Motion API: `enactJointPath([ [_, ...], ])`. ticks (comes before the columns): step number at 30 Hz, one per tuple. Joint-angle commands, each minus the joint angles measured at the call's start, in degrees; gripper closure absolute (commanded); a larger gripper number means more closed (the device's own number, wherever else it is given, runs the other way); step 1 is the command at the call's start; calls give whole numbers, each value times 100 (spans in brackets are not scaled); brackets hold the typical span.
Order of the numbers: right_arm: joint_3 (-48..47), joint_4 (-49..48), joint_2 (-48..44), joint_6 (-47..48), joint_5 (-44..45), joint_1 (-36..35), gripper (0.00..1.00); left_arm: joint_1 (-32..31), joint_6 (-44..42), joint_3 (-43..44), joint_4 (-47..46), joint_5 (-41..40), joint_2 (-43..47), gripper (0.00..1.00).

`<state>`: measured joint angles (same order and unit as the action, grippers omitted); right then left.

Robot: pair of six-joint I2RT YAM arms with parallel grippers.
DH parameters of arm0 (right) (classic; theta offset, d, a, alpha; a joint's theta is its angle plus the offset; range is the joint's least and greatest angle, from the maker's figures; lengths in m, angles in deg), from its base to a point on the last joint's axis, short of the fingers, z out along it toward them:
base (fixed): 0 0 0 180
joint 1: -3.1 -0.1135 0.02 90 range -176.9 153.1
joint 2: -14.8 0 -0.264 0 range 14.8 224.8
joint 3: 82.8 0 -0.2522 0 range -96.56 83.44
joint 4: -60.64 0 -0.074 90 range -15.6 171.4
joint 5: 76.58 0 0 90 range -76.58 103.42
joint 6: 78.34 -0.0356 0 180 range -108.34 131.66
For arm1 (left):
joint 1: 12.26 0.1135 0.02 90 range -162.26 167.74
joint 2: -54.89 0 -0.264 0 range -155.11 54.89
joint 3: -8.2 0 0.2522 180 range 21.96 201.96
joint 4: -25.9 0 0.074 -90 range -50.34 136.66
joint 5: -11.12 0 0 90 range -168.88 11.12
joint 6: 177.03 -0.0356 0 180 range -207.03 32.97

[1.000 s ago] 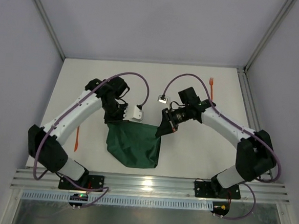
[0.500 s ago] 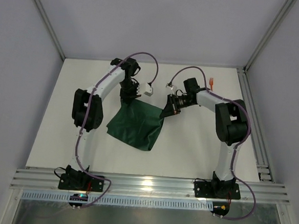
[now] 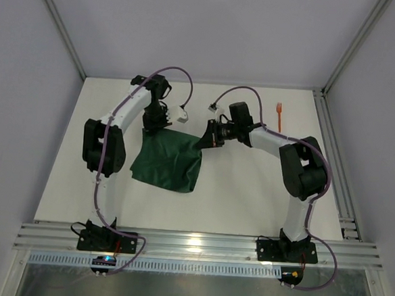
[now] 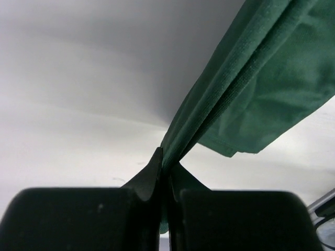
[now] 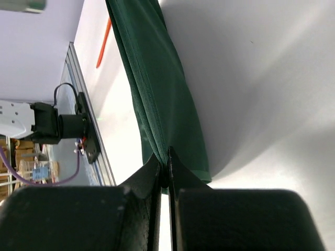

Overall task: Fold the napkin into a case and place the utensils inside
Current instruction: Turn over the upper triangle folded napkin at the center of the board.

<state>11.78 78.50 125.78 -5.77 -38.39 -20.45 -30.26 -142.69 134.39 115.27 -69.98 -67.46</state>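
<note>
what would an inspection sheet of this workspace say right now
surface: white table, bare apart from the job's things
job's things: dark green napkin held by its far corners, the rest lying on the table, not yet a case; one orange utensil at far right, a second orange utensil on the left side
clutter: nothing seen
grippers: left hand and right hand both shut on the napkin
cables: purple cables looping above each arm
surroundings: grey walls, metal rail at the near edge
</note>
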Motion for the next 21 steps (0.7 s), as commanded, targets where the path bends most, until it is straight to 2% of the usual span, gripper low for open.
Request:
enactJointPath([
  [1, 12, -1033, 72, -980, 391, -333, 96, 253, 152, -317, -308, -776, 387, 100],
  [4, 248, -1709, 143, -1480, 382, -378, 96, 253, 204, -361, -486, -838, 326, 100],
  [7, 529, -1834, 73, -1474, 531, -291, 96, 244, 275, -169, -679, -829, 194, 99],
  [14, 1495, -2352, -85, -1711, 813, -44, 96, -142, 591, 333, -1223, -1058, -422, 87],
  [15, 1593, -2439, -76, -1746, 883, -44, 96, -273, 635, 324, -1477, -1058, -457, 83],
  [16, 1689, -2544, -85, -1798, 909, -27, 96, -344, 783, 324, -1584, -997, -466, 72],
  [18, 1944, -2843, -85, -1992, 971, 8, 96, -502, 951, 385, -1716, -908, -422, 57],
  [19, 2023, -2940, -111, -2053, 1058, 61, 96, -538, 1143, 447, -1691, -621, -404, 45],
  [21, 2217, -3143, -120, -2220, 1129, 122, 96, -582, 1320, 674, -1489, -75, -204, 38],
])
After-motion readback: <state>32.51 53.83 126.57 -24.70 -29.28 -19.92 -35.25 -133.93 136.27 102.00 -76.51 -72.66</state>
